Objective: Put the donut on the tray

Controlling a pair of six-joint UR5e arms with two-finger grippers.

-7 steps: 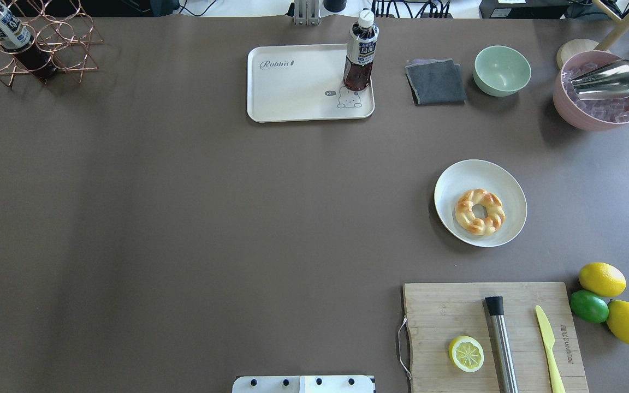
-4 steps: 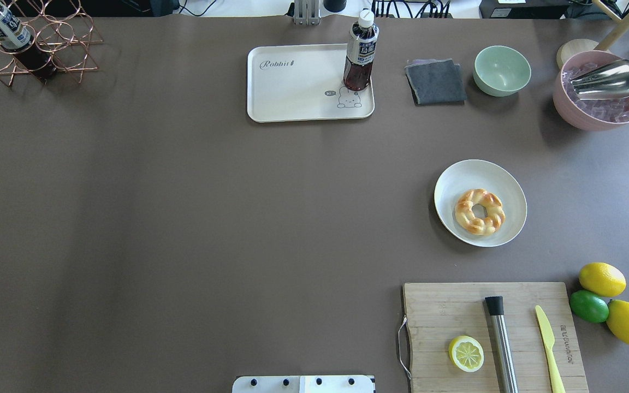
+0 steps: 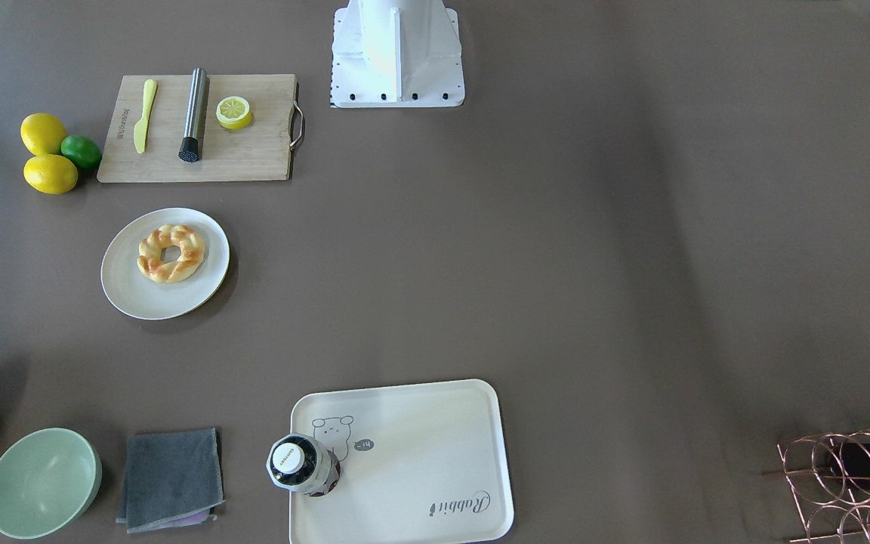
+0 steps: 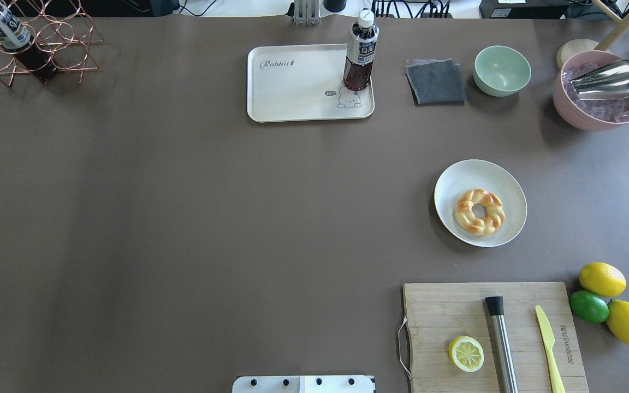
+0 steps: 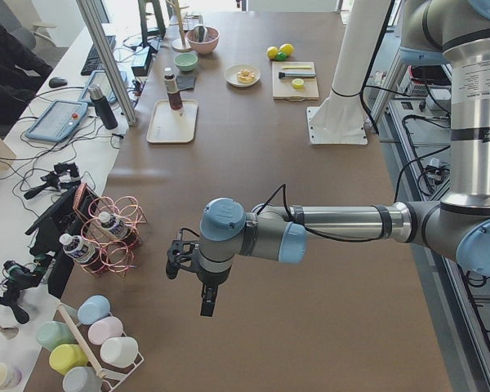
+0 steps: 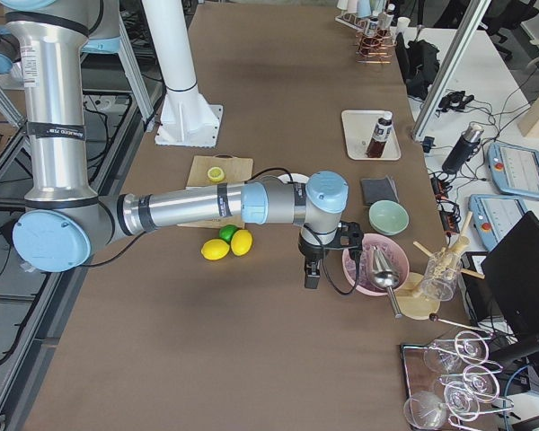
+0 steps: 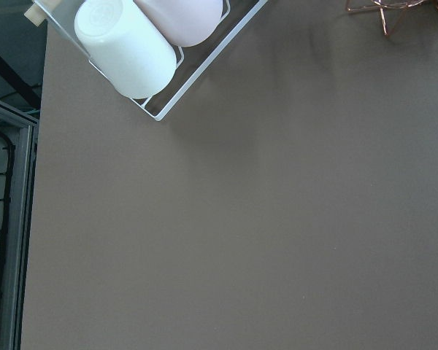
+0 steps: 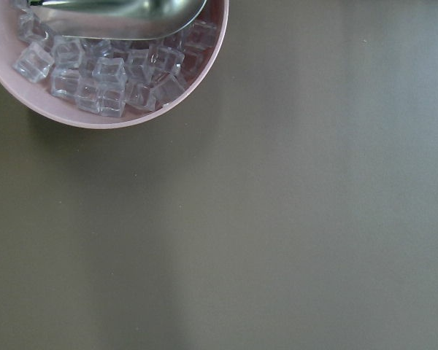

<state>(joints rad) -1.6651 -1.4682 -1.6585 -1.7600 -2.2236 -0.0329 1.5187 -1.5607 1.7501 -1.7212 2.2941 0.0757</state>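
Note:
The braided golden donut (image 4: 480, 212) lies on a round off-white plate (image 4: 473, 174) right of the table's middle; it also shows in the front-facing view (image 3: 171, 252). The cream tray (image 4: 292, 87) with the "Rabbit" script lies at the table's far edge, with a dark drink bottle (image 4: 360, 52) standing on its right corner. My left gripper (image 5: 206, 304) hangs over the table's left end, far from both. My right gripper (image 6: 311, 274) hangs over the table's right end beside a pink ice bowl (image 6: 370, 263). I cannot tell whether either is open or shut.
A wooden cutting board (image 4: 445, 311) holds a lemon slice (image 4: 466, 353), a steel muddler (image 4: 503, 341) and a yellow knife (image 4: 548, 341). Lemons and a lime (image 4: 589, 306) lie beside it. A grey cloth (image 4: 435, 82), a green bowl (image 4: 502, 70) and a copper bottle rack (image 4: 30, 43) stand along the far edge.

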